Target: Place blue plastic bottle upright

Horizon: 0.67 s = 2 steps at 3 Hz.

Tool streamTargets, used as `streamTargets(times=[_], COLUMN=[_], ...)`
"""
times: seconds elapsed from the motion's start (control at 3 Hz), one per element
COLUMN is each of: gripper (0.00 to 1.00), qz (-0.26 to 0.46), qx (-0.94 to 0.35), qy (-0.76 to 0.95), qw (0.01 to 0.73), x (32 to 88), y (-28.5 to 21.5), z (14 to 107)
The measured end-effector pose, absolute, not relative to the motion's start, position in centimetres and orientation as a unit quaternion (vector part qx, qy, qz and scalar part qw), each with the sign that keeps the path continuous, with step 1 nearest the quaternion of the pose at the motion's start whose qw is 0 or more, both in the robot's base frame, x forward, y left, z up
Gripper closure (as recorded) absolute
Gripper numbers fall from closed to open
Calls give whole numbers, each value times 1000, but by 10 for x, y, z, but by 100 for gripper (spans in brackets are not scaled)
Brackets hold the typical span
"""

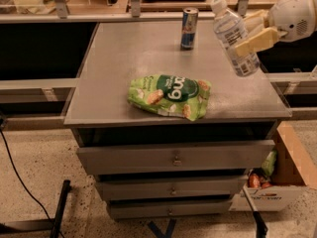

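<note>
The blue plastic bottle [234, 35] is clear with a white cap and a printed label. It hangs in the air over the right side of the grey tabletop [124, 58], tilted with its cap up and to the left. My gripper [252, 32] comes in from the upper right and is shut on the bottle's middle, its cream fingers [256, 38] wrapping the body. The bottle's base points down and right, clear of the table.
A blue-and-silver drink can [188, 28] stands upright at the back of the table. A green snack bag [171, 95] lies near the front centre. Drawers [173, 157] sit below the top. A cardboard box [282, 182] stands on the floor at right.
</note>
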State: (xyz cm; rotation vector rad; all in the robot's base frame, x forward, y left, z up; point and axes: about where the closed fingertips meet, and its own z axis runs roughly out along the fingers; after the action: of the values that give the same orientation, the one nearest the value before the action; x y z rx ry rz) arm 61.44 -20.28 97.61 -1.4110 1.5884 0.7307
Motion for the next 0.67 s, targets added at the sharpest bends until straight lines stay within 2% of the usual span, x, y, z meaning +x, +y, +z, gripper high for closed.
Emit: streamTargets(times=[0.33,0.67], gripper=[100,100], qz=[324,393], qx=[-548,-504], qy=[624,584], qw=[453,500], x=[619,627], y=[-203,-206], z=[974,967])
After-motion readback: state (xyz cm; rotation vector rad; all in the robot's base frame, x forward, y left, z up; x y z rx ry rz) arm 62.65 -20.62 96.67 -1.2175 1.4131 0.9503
